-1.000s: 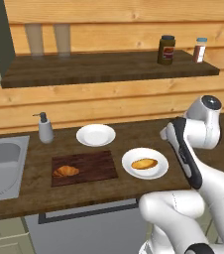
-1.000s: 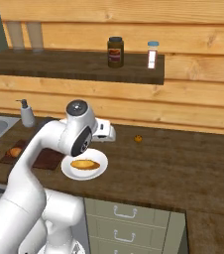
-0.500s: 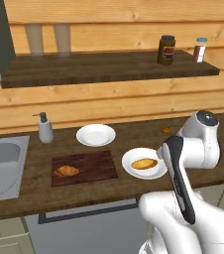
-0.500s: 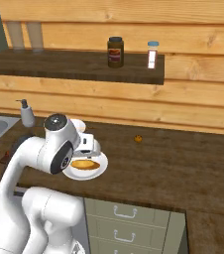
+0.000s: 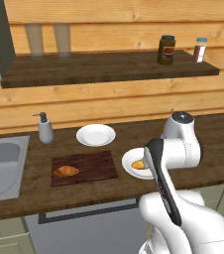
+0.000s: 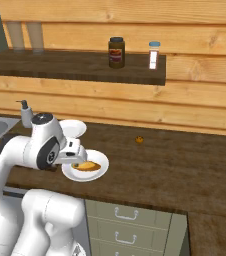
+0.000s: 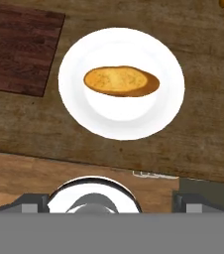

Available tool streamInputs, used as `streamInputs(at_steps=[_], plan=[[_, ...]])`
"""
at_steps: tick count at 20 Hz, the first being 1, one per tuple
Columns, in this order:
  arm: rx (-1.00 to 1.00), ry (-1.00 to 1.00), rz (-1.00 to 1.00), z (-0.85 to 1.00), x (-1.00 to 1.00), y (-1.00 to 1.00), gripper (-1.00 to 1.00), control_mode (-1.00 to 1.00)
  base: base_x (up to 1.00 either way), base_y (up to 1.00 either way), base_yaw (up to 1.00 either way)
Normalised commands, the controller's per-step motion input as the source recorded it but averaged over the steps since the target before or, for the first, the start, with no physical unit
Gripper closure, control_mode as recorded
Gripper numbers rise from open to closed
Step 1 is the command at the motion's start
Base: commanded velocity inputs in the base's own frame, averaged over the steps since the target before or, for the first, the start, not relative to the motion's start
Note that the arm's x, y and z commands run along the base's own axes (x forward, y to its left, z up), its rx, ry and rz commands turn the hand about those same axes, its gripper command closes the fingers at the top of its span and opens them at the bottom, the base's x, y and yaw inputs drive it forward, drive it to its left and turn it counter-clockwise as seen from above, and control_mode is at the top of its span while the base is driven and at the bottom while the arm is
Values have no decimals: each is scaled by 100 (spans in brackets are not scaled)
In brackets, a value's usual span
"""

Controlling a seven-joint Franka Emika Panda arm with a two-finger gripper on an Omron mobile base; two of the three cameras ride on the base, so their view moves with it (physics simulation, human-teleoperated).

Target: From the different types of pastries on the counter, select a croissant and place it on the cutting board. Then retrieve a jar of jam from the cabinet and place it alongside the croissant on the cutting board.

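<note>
The croissant (image 5: 66,171), lumpy and brown-orange, lies on the left part of the dark reddish cutting board (image 5: 91,166). My gripper (image 7: 112,202) hangs open and empty above the front edge of the counter (image 5: 203,130), looking down on a white plate (image 7: 77,106) that holds the other pastry, a smooth golden bun (image 7: 121,81). From the right base view the gripper (image 6: 77,161) sits just left of that plate (image 6: 97,172). The board's corner (image 7: 20,49) lies up and left of the plate. The jar of jam stands on the shelf.
An empty white plate (image 5: 95,134) and a soap dispenser (image 5: 45,128) stand behind the board, with the steel sink (image 5: 0,161) at the left. On the shelf stand a dark yellow-labelled jar (image 6: 116,52) and a blue-capped shaker (image 6: 154,55). A small orange lump (image 6: 139,140) lies on the counter.
The arm has folded down and back towards the base, bringing the hand from beyond the bun's plate to above its near side. The jaws stayed open; the croissant has not moved.
</note>
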Motion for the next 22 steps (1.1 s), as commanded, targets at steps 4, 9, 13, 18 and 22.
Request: streamInputs(at_steps=[4, 9, 13, 18, 22], plan=[[9, 19, -5, 0, 69, -53, -100, -100, 0, 0, 0], [7, 6, -3, -11, 8, -31, -100, -100, 0, 0, 0], [3, 0, 0, -17, 0, -1, -100, -100, 0, 0, 0], [2, 0, 0, -15, -32, 0, -100, -100, 0, 0, 0], [0, 0, 0, 0, 0, 0, -100, 100, -86, 27, 0]])
